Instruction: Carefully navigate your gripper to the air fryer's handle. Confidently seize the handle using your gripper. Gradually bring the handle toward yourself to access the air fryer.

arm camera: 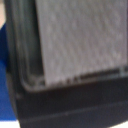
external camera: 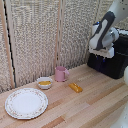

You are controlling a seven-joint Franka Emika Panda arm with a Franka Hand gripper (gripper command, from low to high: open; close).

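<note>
The black boxy air fryer (external camera: 114,64) stands on the wooden table at the exterior view's right. The white arm reaches down from the top right, and its white boxy gripper (external camera: 102,56) hangs right against the air fryer's upper front corner, its dark fingers lost against the black body. The handle does not show clearly in either view. The wrist view is a blurred close-up of the air fryer (arm camera: 65,100), a black rim around a grey textured surface, with a blue fingertip (arm camera: 4,70) at the picture's edge. Whether the fingers are open or shut does not show.
On the wooden table (external camera: 95,105) stand a pink mug (external camera: 61,74), a small white bowl (external camera: 44,82) with something yellow in it, a large patterned plate (external camera: 26,103) and a small orange-yellow object (external camera: 75,87). A woven screen (external camera: 40,35) closes the back.
</note>
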